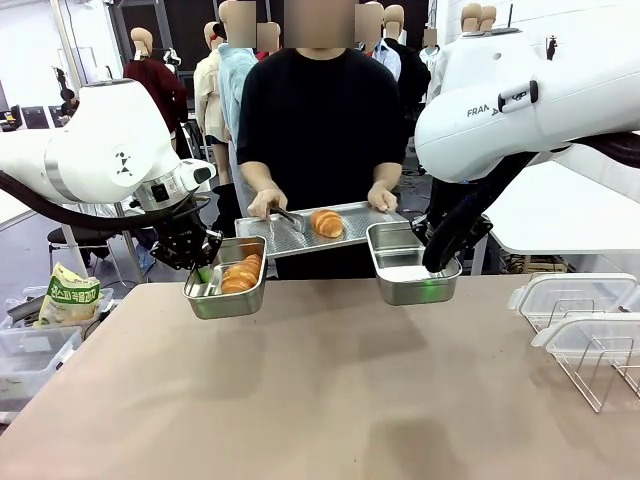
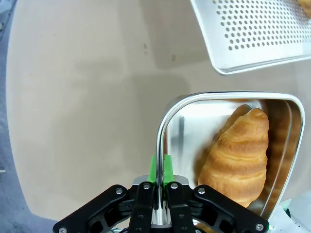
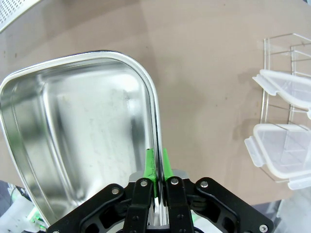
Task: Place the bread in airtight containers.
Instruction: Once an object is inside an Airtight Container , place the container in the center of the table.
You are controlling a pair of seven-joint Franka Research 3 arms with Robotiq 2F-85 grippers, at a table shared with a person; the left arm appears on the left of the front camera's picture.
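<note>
My left jaws are pinched on the rim of the left tin (image 1: pixel 213 296), which holds bread (image 1: pixel 241 275) and hangs just left of the person's tray (image 1: pixel 356 214). My right jaws pinch the rim of the right tin (image 1: pixel 398 272), just right of that tray. Another roll (image 1: pixel 327 223) lies on the tray.

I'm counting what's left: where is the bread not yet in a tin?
In the front view that bread lies on the perforated tray the person holds at the far side, between the left tin and the empty right tin.
</note>
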